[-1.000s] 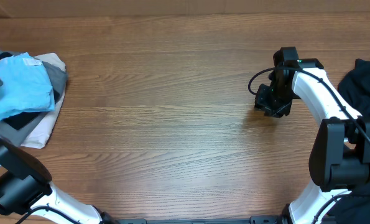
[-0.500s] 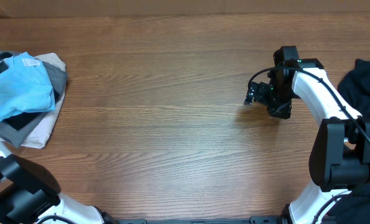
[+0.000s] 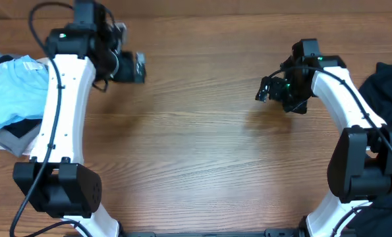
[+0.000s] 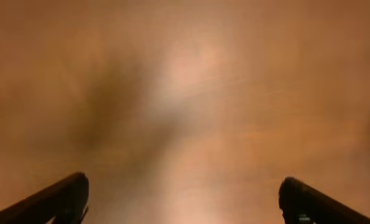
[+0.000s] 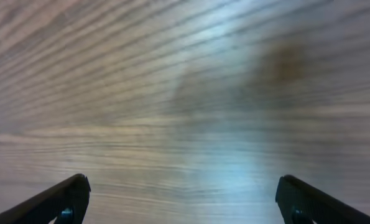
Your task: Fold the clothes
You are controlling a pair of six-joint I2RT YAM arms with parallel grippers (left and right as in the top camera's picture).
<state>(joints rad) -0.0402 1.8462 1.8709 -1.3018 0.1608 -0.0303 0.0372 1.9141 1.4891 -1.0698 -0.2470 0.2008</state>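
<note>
The clothes lie in two heaps. A sky-blue T-shirt [image 3: 14, 99] with white lettering rests on folded grey, black and white pieces at the table's left edge. A black garment [image 3: 387, 89] lies bunched at the right edge. My left gripper [image 3: 136, 67] hangs over bare wood at the back left, right of the blue heap, and holds nothing. In the left wrist view it [image 4: 183, 199] is open over blurred wood. My right gripper [image 3: 264, 92] sits left of the black garment, also open and empty. The right wrist view shows only wood grain between its fingertips [image 5: 66, 196].
The wooden table [image 3: 196, 151] stretches between the two arms. The left arm [image 3: 60, 125] crosses over the right side of the blue heap. The right arm [image 3: 347, 112] stands beside the black garment.
My left arm has swung from the blue heap at the far left out over the table's back left. My right gripper has opened and shifted slightly left.
</note>
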